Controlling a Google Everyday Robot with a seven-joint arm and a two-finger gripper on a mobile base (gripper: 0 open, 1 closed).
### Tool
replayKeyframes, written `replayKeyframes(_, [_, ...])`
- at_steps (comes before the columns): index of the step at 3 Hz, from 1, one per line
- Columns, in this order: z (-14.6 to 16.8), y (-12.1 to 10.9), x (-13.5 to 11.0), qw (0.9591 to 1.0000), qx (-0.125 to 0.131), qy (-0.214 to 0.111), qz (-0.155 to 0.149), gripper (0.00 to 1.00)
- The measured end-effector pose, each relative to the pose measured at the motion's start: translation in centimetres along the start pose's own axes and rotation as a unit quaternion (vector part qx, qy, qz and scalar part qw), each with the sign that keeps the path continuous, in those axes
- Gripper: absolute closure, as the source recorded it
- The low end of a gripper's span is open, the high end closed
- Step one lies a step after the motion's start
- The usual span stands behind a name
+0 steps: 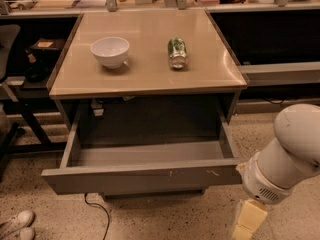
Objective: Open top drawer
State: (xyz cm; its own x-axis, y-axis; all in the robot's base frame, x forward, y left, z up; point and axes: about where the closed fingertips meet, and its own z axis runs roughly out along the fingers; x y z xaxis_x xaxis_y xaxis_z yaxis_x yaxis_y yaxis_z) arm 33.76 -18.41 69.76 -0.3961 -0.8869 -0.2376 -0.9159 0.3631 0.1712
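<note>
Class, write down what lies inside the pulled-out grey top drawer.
The wide grey handleless top drawer shows a small white object at its rear left. Its rear is shadowed under the beige tabletop, and its front panel hides the nearest strip. The cream pincer hangs outside, lower right.

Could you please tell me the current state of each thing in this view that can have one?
top drawer: open, pulled well out, a small white object showing at the rear left of the interior.
white bowl: upright on the tabletop.
green can: lying on its side on the tabletop, right of the bowl.
gripper: low at the lower right, beside the drawer's right front corner, apart from it.
</note>
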Motion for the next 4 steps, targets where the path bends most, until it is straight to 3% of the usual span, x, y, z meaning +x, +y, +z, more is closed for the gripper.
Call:
replayKeyframes(1, [-0.1,0.1,0.1,1.0,0.0,0.001,0.001,0.0])
replayKeyframes(3, [-0.5,-3.6,-5.0,0.9989,0.015,-0.033,-0.031,0.0])
replayKeyframes(4, [0.7,-4.8,-6.6,0.9986,0.008,-0.032,-0.041,0.0])
